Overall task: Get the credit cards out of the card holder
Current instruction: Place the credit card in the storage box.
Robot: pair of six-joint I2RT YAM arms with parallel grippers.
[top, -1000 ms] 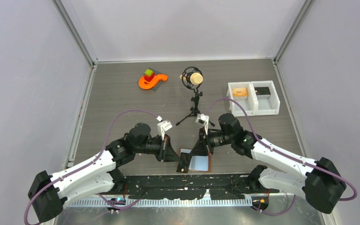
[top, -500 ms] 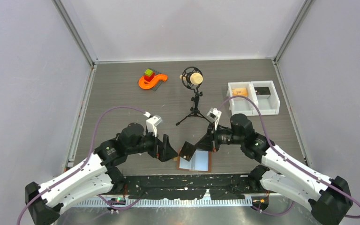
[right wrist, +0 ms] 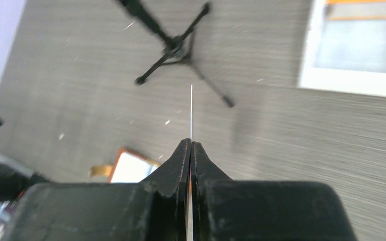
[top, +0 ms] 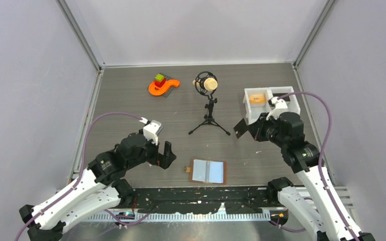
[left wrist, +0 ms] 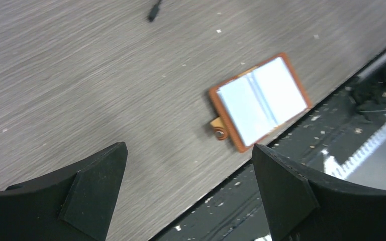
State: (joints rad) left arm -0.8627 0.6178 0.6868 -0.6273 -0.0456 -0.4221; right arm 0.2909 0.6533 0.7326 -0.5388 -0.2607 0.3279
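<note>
Pinching a card [top: 239, 128] edge-on, my right gripper [right wrist: 190, 145] closed; my left gripper [left wrist: 188, 150] wide open, empty. Open card holder [top: 208, 171] lies at 6 o'clock on table [top: 130, 100]. Shallow pinch could let card slip.

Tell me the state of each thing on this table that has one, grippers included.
Card holder: open, flat on the table, untouched.
Left gripper: jaws wide open, empty.
Right gripper: jaws shut on a dark card, raised off the table.
Microphone: upright on its tripod.
White bin: upright, an orange item in its left compartment.
</note>
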